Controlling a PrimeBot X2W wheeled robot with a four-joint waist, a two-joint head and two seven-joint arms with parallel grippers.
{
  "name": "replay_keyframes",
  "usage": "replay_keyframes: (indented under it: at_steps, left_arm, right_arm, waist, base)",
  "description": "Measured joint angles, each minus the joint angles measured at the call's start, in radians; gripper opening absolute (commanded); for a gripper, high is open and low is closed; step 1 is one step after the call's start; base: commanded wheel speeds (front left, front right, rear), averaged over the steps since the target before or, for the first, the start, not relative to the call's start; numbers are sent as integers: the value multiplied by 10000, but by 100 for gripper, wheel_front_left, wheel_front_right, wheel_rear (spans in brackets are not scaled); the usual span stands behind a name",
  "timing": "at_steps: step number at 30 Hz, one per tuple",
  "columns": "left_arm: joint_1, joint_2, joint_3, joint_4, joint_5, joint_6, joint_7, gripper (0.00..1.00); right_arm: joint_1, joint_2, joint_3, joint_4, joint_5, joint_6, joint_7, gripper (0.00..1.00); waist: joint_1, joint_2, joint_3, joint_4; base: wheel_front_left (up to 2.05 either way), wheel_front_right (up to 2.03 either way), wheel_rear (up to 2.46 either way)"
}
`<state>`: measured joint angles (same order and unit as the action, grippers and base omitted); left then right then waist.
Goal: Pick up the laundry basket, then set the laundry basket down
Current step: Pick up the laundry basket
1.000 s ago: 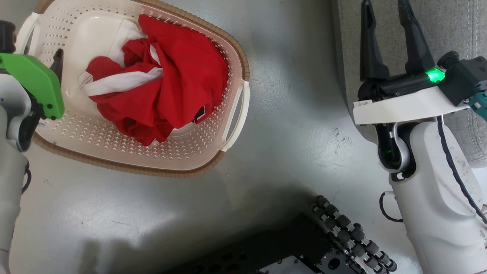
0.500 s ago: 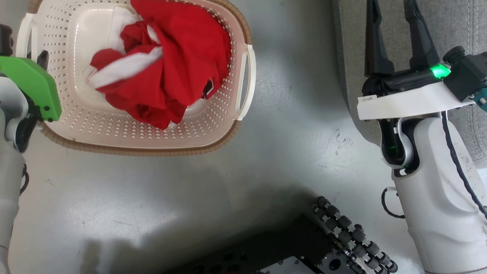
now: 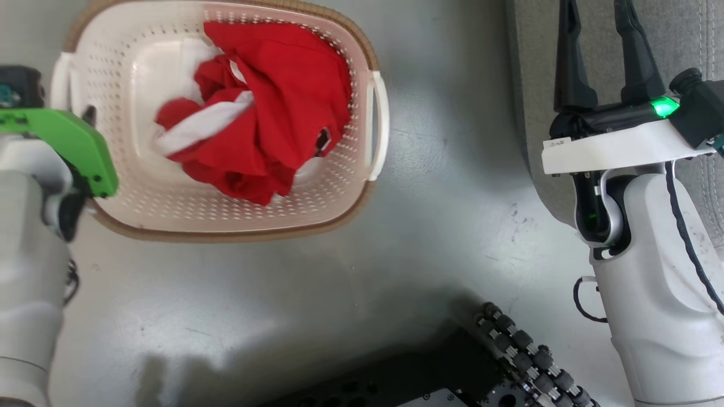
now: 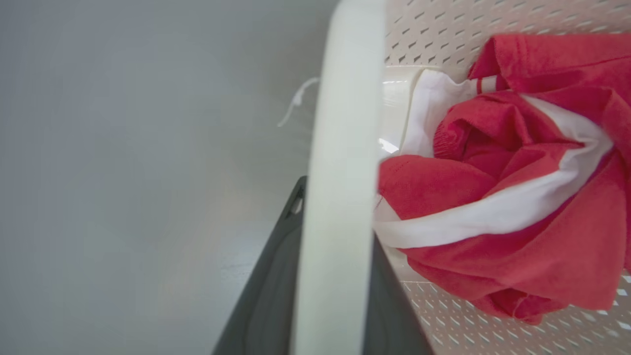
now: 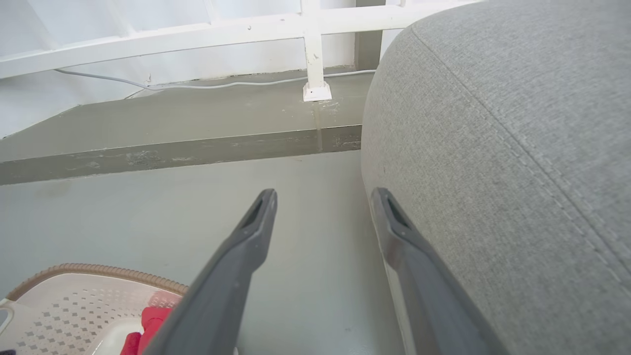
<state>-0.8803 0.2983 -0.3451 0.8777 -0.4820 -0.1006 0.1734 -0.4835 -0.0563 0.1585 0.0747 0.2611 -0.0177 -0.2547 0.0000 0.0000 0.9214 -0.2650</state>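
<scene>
The laundry basket (image 3: 169, 204) is at the upper left of the head view, cream-white with a brown rim and red and white clothes (image 3: 271, 118) inside. My left gripper (image 3: 79, 116) is at its left end, under a green plate. In the left wrist view the basket's white handle (image 4: 340, 123) runs between my two dark fingers, and my left gripper (image 4: 337, 212) is shut on it. The clothes (image 4: 517, 197) lie just beyond. My right gripper (image 3: 597, 34) is open and holds nothing, far right of the basket. It (image 5: 323, 197) points along the floor with the basket (image 5: 74, 305) at lower left.
A grey upholstered seat (image 3: 667, 39) stands close by my right gripper and bulks at the right (image 5: 493, 148). My dark wheeled base (image 3: 526, 350) sits at the bottom. Ahead, a low step (image 5: 172, 153) carries a white railing post (image 5: 315, 88). Grey floor lies between basket and seat.
The basket has swung round with my left gripper on its handle; its right handle now stands upright in view. The whole picture has shifted slightly. The right gripper stays open.
</scene>
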Motion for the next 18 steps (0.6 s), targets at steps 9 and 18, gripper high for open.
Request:
replay_keyframes:
  at_steps: [9, 18]
  left_arm:
    - [624, -665, 472, 782, -694, 255, -40, 0]
    - [857, -976, 593, 1166, -1055, 291, -86, 0]
  right_arm:
    - [17, 0, -165, 63, -84, 90, 0, 100]
    - [17, 0, -245, 65, -159, 190, 0, 100]
  waist:
    - [0, 0, -329, 421]
    - [0, 0, -450, 600]
  base:
    - [0, 0, 0]
    - [0, 0, 0]
